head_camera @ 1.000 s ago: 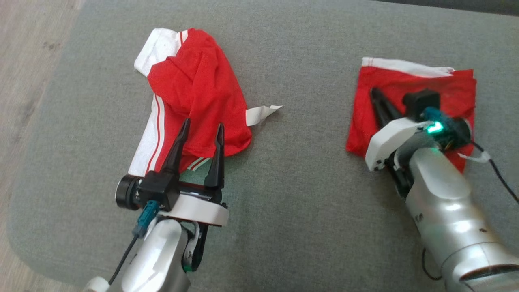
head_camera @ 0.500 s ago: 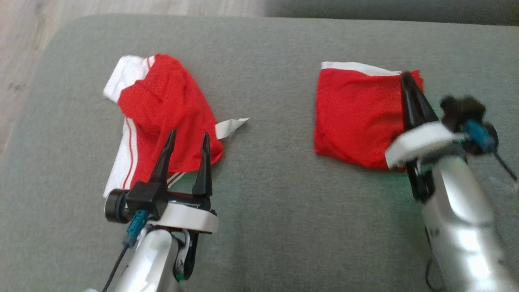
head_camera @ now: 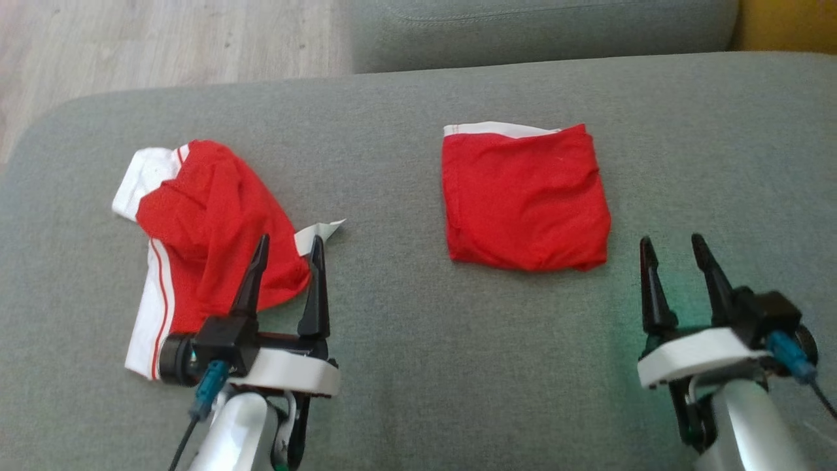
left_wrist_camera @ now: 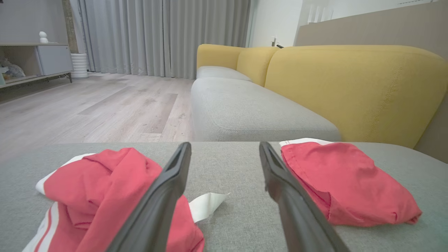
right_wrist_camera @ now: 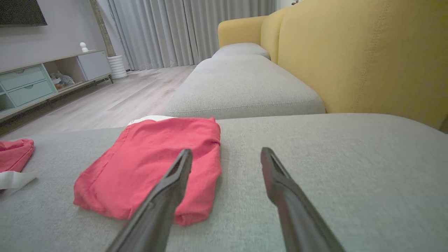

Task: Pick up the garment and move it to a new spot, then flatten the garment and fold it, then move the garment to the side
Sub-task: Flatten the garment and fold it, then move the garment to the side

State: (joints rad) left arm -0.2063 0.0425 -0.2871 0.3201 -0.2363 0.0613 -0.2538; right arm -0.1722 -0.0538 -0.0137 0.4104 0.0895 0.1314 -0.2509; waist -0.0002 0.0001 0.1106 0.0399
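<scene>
Head view: the left gripper overlaps the near edge of the crumpled garment; the left forearm and right forearm are cut off by the bottom edge. The folded garment hides its under-layers. Left wrist view: the crumpled garment runs past the bottom edge, partly behind 1 finger. Right wrist view: the left edge crops it to a corner; 1 finger of the right gripper covers the folded garment's near edge. The white object on the cabinet is too small to identify.
</scene>
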